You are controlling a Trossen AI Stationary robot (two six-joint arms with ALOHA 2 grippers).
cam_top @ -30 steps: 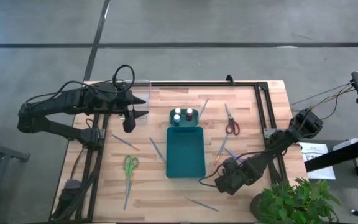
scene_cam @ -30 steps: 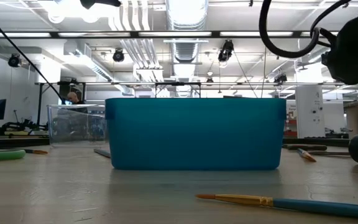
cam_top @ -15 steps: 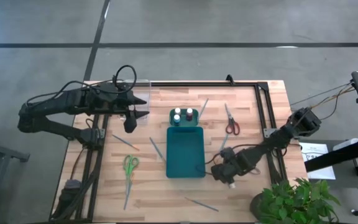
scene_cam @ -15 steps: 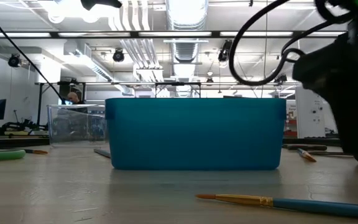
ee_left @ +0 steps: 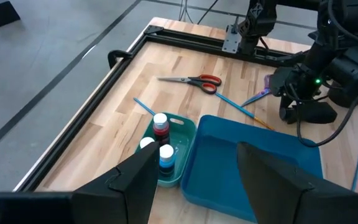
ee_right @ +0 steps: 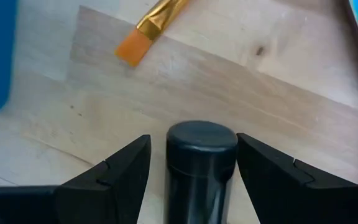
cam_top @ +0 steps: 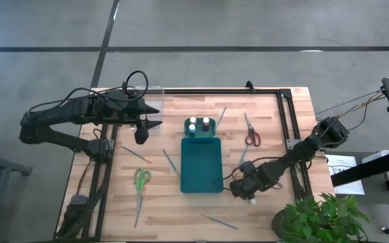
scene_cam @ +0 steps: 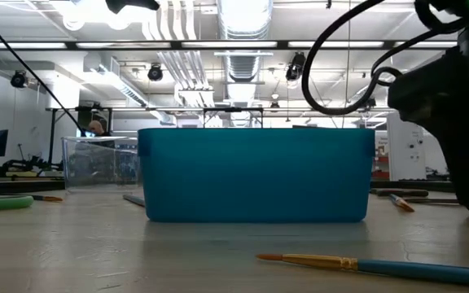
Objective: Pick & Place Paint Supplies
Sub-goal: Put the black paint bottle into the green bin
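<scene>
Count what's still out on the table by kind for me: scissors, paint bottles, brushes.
Scissors: 3 (one green, one red, one purple)
Paint bottles: 4 (three in the small holder, one black bottle loose on the table)
Brushes: 6, as far as I can tell; one lies near the right arm
Total: 13

Wooden butcher-block table stands on a grey concrete floor; dark seam lines cross the floor beyond the table. Potted green plant just off the table's near right corner. Behind the table, an open industrial ceiling with white ducts, strip lights and hanging cables. A person is far behind the table.
</scene>
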